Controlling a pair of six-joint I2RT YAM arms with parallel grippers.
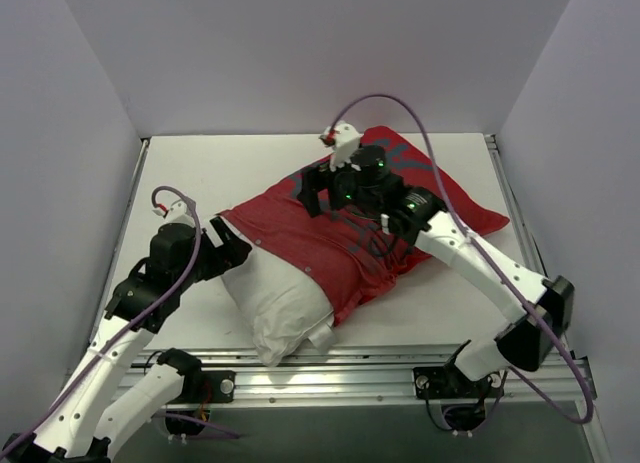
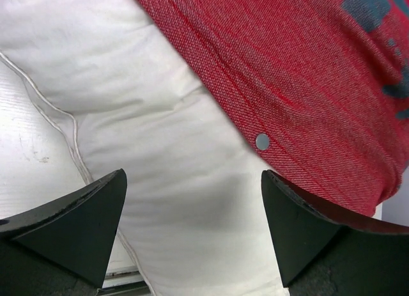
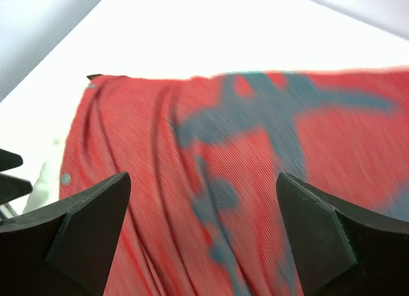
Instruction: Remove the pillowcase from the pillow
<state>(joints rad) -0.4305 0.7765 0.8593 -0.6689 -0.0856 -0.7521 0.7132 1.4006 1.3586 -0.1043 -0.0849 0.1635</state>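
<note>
**Across the table's middle: a limp cover half off a plump pillow**

On the white table [image 1: 220, 173] the pillow [image 1: 272, 305] lies at a slant. Its near-left end is bare, and the rest is inside the red pillowcase [image 1: 340, 245], which reaches away to the far right.

The left gripper [image 1: 228, 251] has its jaws spread wide and holds nothing. It hangs just over the bare white end, beside the cover's open hem. The right gripper [image 1: 316, 191] is also spread and empty, poised above the red cloth further along. Its wrist view is blurred.

The cover looks like thin woven cloth: light, limp, and prone to bunching and wrinkling rather than sliding as a sheet. A shallow pinch would probably slip off or lift only a fold.

The hem with its small snap [image 2: 262, 141] looks doubled and firmer, so it is likely the better place to grip. The far closed end would serve for drawing the cover away.

The pillow seems soft and bulky and will squash under the fingers. To anchor it, a deep bite on the bare end near its piped seam [image 2: 71, 137] seems wisest.
</note>
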